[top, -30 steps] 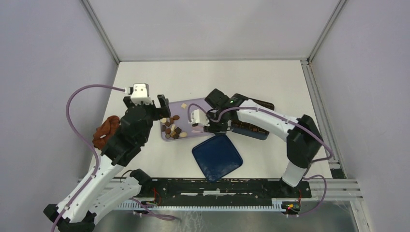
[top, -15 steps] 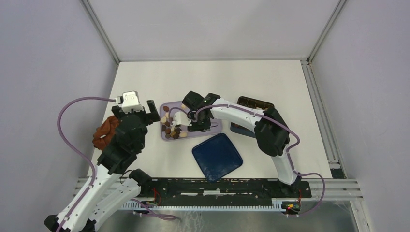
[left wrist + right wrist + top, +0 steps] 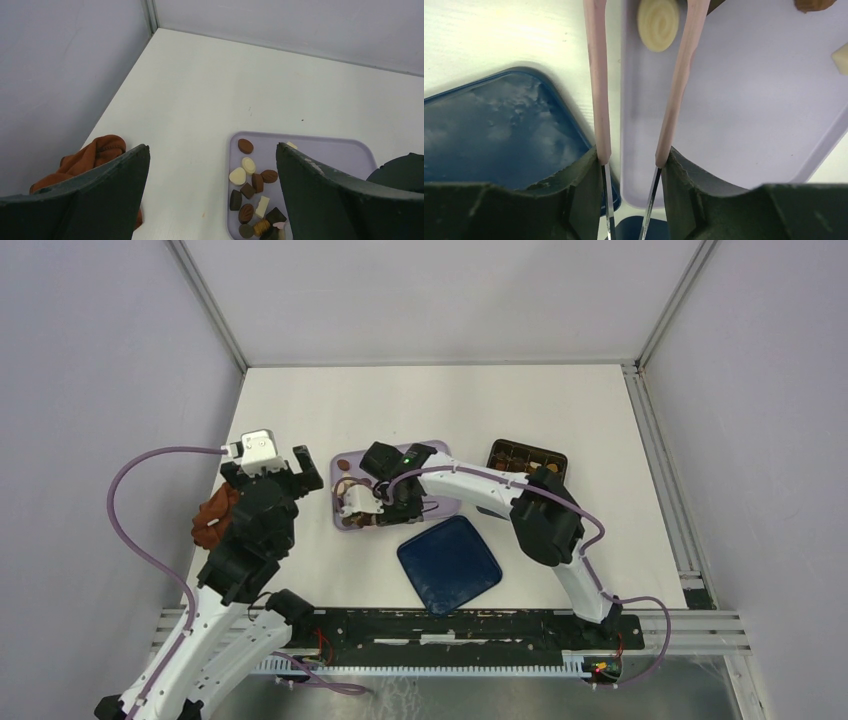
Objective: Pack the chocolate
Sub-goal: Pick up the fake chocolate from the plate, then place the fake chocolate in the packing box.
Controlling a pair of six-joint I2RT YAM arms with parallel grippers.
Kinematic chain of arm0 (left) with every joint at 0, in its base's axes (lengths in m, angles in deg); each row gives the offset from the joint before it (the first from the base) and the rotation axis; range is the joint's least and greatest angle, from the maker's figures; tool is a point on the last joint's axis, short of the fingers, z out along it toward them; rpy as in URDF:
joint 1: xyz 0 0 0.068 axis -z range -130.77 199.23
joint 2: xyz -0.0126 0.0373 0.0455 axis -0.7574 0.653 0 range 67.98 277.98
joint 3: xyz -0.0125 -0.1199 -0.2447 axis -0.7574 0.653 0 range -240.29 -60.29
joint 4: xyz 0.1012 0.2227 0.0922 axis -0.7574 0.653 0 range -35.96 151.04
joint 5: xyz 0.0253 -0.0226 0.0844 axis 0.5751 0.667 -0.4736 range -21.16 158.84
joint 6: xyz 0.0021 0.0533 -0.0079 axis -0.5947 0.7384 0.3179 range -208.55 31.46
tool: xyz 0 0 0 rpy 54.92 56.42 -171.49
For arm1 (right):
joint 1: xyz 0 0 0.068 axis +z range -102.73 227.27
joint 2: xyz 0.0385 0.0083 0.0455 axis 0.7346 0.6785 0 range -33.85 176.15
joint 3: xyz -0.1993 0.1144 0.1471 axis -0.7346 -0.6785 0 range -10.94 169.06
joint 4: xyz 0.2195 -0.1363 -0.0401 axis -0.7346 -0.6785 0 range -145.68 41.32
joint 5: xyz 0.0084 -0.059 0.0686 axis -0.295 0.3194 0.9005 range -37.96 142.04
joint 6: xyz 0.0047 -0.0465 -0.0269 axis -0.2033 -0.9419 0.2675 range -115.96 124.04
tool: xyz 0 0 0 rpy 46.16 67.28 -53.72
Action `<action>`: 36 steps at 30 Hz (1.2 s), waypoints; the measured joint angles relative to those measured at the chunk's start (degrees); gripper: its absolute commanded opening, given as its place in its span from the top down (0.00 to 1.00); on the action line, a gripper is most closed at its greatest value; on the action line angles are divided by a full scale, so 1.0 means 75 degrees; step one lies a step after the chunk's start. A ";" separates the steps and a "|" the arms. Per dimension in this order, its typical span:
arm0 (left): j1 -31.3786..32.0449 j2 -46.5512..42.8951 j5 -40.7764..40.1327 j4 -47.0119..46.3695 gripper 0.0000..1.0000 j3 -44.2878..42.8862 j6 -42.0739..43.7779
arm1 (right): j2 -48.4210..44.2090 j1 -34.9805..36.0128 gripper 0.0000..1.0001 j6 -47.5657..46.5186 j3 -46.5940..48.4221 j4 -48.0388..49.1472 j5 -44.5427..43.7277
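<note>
Status, right end effector (image 3: 631, 155): fingers pressed in on the two arms of the pink tongs (image 3: 597, 90), which are held and run straight ahead of it. Tong arms stand apart at the far end. One round cream chocolate (image 3: 658, 22) lies between them on the lilac tray (image 3: 749, 100), close against the right arm and clear of the left one; can't tell if it touches. The left tong arm runs just outside the tray's edge, over the white worktop (image 3: 499, 40); the right one runs over the tray. Blue lid (image 3: 499, 130) lies flat, below and to the left of this end effector, just beside the tray. Two more pieces show far ahead-right on the tray, cut off at the frame edge.

Left end effector (image 3: 211, 150): spread wide, pinching nothing, hanging above the worktop. Rest of the chocolate (image 3: 252, 200) sits ahead of it, between its fingers and nearer the right one — a loose cluster of dark, mid-brown and cream pieces at the tray's near-left end. Reddish-brown cloth (image 3: 95, 155) lies bunched by its left finger, partly hidden behind it.

Brown compartment insert (image 3: 527, 453) sits well off to the right of both end effectors, on the far side of the right arm.
</note>
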 measured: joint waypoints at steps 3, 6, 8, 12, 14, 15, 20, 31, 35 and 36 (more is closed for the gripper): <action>-0.0052 0.0044 0.0003 0.0000 0.00 0.0000 0.0000 | 0.0239 0.0000 0.52 0.0017 0.0312 -0.0029 -0.0064; -0.0090 0.0067 0.0009 0.0003 0.00 0.0000 0.0000 | 0.0478 0.0020 0.53 0.0023 0.0565 -0.0026 -0.0152; -0.0102 0.0070 0.0009 0.0003 0.00 0.0000 0.0000 | 0.0574 0.0029 0.54 0.0023 0.0632 -0.0035 -0.0224; -0.0119 0.0070 0.0020 0.0000 0.00 0.0000 0.0000 | 0.0662 0.0052 0.55 0.0023 0.0644 -0.0090 -0.0280; -0.0140 0.0070 0.0035 0.0000 0.00 0.0000 0.0000 | 0.0662 0.0070 0.55 0.0023 0.0644 -0.0114 -0.0277; -0.0140 0.0070 0.0038 0.0000 0.00 0.0000 0.0000 | 0.0662 0.0079 0.55 0.0023 0.0644 -0.0114 -0.0277; -0.0152 0.0070 0.0044 0.0000 0.00 0.0000 0.0000 | 0.0676 0.0143 0.56 0.0041 0.0679 -0.0140 -0.0321; -0.0184 0.0070 0.0047 0.0000 0.00 0.0000 0.0000 | 0.0912 0.0187 0.66 0.0114 0.0924 -0.0189 -0.0766; -0.0189 0.0070 0.0050 0.0000 0.00 0.0000 0.0000 | 0.0912 0.0187 0.65 0.0131 0.0924 -0.0184 -0.0863; -0.0189 0.0070 0.0047 0.0000 0.00 0.0000 0.0000 | 0.0912 0.0184 0.65 0.0131 0.0924 -0.0187 -0.0863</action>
